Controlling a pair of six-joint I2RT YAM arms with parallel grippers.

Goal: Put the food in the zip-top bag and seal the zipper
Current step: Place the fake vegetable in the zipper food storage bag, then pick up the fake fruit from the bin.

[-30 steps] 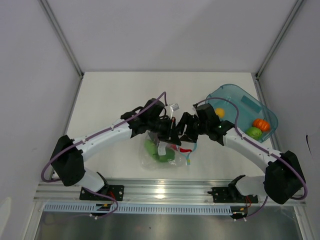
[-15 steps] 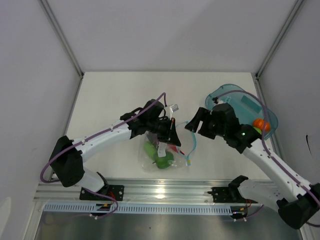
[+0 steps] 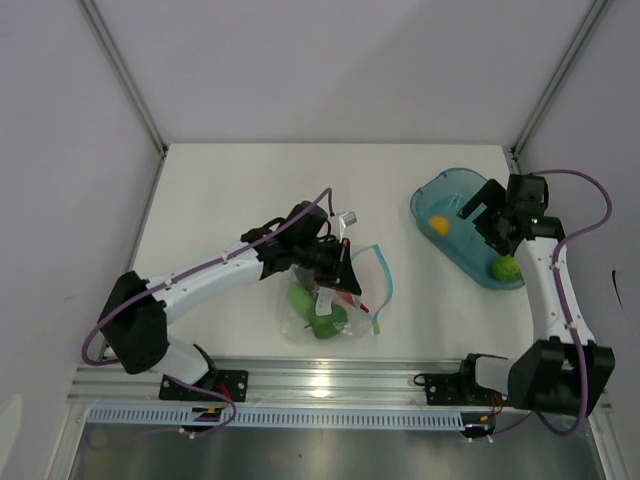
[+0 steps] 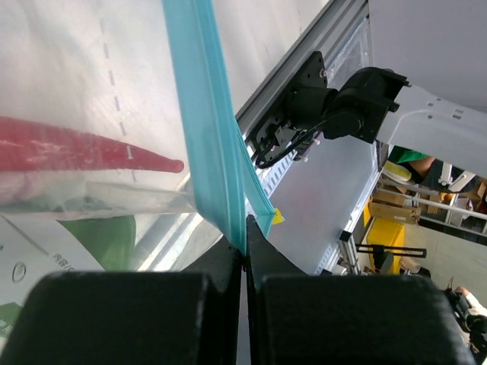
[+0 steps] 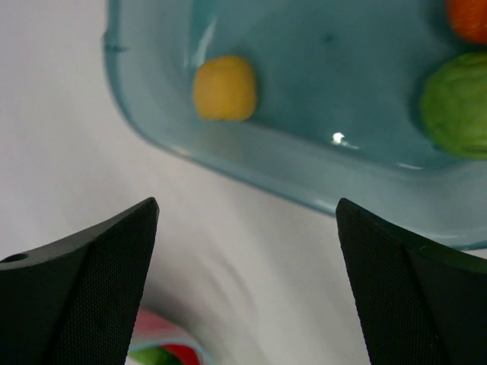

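The clear zip-top bag (image 3: 325, 312) lies at the near middle of the table with a green pepper (image 3: 322, 322) and a red pepper (image 3: 352, 299) inside. My left gripper (image 3: 345, 266) is shut on the bag's light blue zipper (image 3: 385, 285) and holds the mouth up; the left wrist view shows the zipper (image 4: 205, 137) pinched at my left gripper (image 4: 245, 247), with the red pepper (image 4: 76, 148) behind the plastic. My right gripper (image 3: 482, 222) is open and empty above the teal tray (image 3: 455, 188). The right wrist view shows my right gripper (image 5: 247, 220), a yellow lemon (image 5: 224, 87), a green lime (image 5: 456, 103) and an orange (image 5: 468, 15).
In the top view the tray holds the lemon (image 3: 438, 223) and the lime (image 3: 506, 267); the orange is hidden under my right arm. The tray's near wall (image 5: 304, 175) faces the right gripper. A corner of the bag (image 5: 163, 353) shows at that view's lower left.
My right arm has pulled away from the bag mouth and swung right to hover over the tray. The left gripper has kept its hold on the zipper; the bag mouth now hangs open.
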